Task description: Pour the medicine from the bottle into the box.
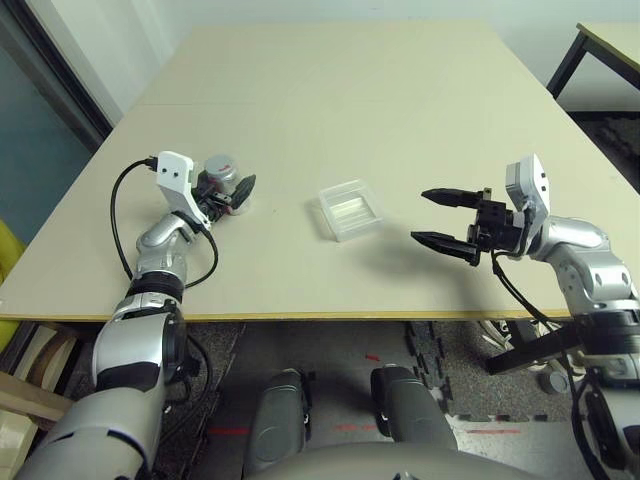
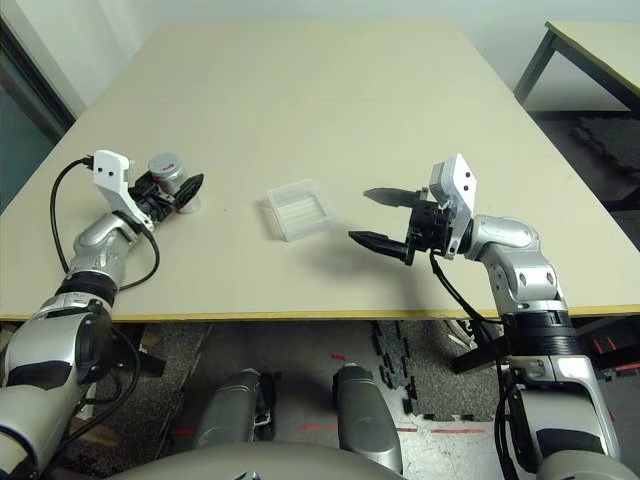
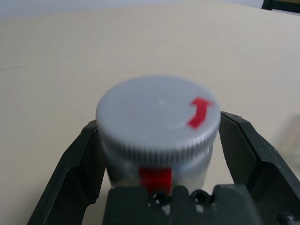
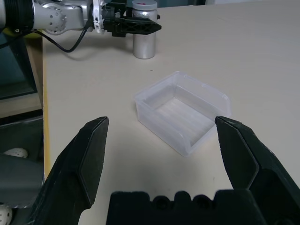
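The left pincer (image 3: pixel 161 154) stands open around the capped bottle (image 4: pixel 144 40), upright on the desk (image 1: pixel 300 290); the open right pincer (image 1: pixel 450 218) waits beyond the clear box (image 1: pixel 350 210). An off-centre squeeze could tip that bottle!

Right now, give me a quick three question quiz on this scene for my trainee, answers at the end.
1. True or false: the round grey screw cap is on the small silver cylindrical bottle.
2. Which gripper has its fingers on either side of that bottle: left or right?
3. Fill in the blank: the shallow clear plastic box is ____ inside, with nothing in it.

Key: 1 true; 2 the left gripper; 3 empty.
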